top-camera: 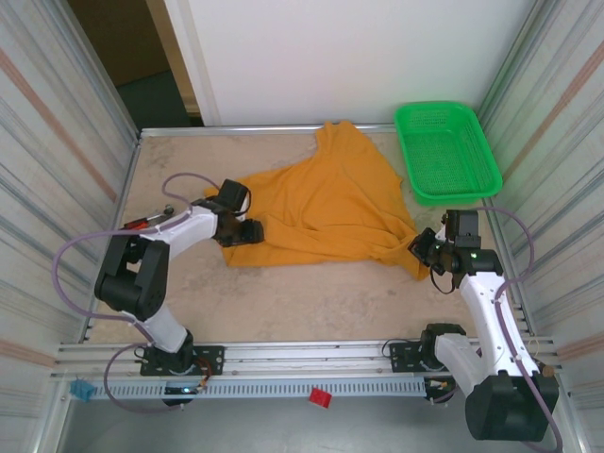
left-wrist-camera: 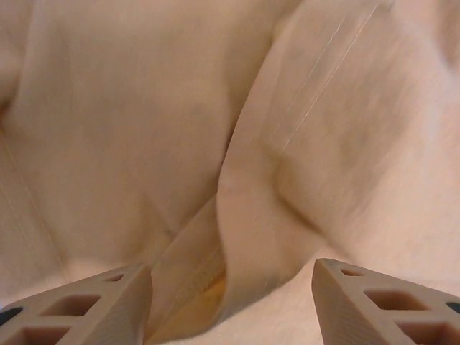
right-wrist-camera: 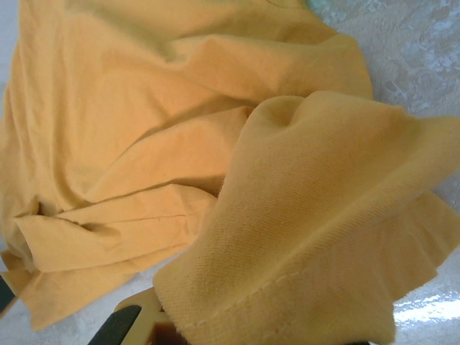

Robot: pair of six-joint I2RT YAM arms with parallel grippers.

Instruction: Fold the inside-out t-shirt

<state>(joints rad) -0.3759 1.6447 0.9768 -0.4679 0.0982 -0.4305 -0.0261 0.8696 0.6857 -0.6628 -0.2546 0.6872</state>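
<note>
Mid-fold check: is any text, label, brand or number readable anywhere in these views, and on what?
None readable.
The t-shirt shows plain orange-yellow cloth, with no print or label facing any camera.
The green basket bears no visible marking.
The red tag and the blue clip by the front rail are too small to tell whether they carry text.

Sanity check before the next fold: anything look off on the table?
Nothing spilled or damaged. The t-shirt lies crumpled, not flat: one tip reaches the far edge of the table, and its near-right corner is bunched in the shut right gripper. The left gripper is open over a fold at the shirt's left edge.
</note>
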